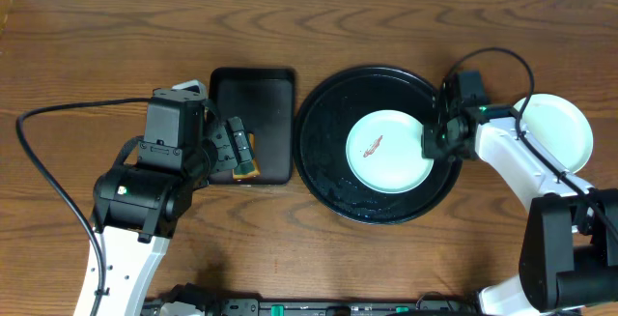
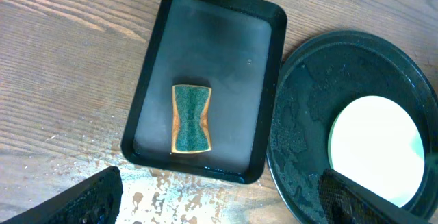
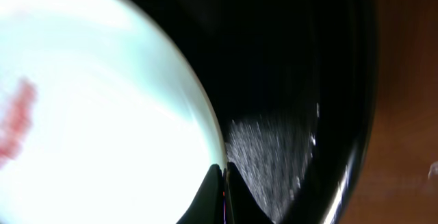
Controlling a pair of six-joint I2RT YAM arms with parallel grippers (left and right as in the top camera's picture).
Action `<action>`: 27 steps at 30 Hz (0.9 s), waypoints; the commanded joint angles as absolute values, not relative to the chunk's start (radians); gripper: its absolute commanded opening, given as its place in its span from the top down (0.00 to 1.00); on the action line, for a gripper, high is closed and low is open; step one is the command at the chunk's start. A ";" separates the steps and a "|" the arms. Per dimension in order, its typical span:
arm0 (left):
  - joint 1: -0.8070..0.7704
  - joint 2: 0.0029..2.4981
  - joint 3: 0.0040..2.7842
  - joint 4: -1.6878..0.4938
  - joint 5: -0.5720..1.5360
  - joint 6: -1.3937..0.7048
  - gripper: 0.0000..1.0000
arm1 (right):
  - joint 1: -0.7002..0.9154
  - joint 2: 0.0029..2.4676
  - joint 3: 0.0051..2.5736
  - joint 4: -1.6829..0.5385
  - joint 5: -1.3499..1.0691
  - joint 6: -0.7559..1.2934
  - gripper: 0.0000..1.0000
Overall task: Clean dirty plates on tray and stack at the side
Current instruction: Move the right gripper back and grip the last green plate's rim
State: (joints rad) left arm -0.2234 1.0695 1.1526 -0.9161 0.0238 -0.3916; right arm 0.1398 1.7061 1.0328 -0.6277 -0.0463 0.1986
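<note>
My right gripper is clamped on the rim of the mint plate, which sits right of centre in the round black tray. My left gripper hangs left of that tray, jaws wide apart, above a sponge.

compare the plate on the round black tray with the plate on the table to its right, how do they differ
The plate on the tray has a reddish smear near its middle; the plate on the table shows none. The first lies inside the round black tray, the second on bare wood beside it. The first is almost fully visible, the second partly hidden by the right arm. Both are round and pale.
</note>
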 commanded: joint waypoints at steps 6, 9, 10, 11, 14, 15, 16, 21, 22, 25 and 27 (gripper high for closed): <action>-0.219 1.071 1.168 -0.917 0.022 -0.385 0.08 | 0.148 1.696 1.062 -0.473 -0.064 0.044 0.99; -0.219 1.071 1.168 -0.916 0.022 -0.385 0.08 | 0.137 1.696 1.062 -0.501 -0.072 0.116 0.91; -0.219 1.071 1.168 -0.916 0.022 -0.385 0.08 | 0.133 1.696 1.062 -0.522 -0.082 0.146 0.83; -0.219 1.071 1.168 -0.917 0.022 -0.385 0.08 | 0.124 1.696 1.062 -0.558 -0.105 0.192 0.79; -0.219 1.071 1.168 -0.916 0.022 -0.385 0.08 | 0.108 1.698 1.060 -0.695 -0.151 0.296 0.74; -0.219 1.071 1.168 -0.916 0.022 -0.385 0.08 | 0.107 1.699 1.055 -0.729 -0.151 0.320 0.71; -0.219 1.071 1.168 -0.916 0.022 -0.385 0.08 | 0.106 1.700 1.045 -0.756 -0.155 0.346 0.71; -0.219 1.071 1.168 -0.916 0.022 -0.385 0.08 | 0.125 1.702 0.960 -0.709 -0.192 0.440 0.72; -0.219 1.071 1.168 -0.916 0.022 -0.385 0.08 | 0.125 1.702 0.937 -0.680 -0.192 0.475 0.76; -0.219 1.071 1.168 -0.916 0.022 -0.385 0.08 | 0.125 1.702 0.872 -0.601 -0.192 0.560 0.86; -0.219 1.071 1.168 -0.916 0.023 -0.386 0.08 | 0.125 1.702 0.838 -0.558 -0.190 0.575 0.92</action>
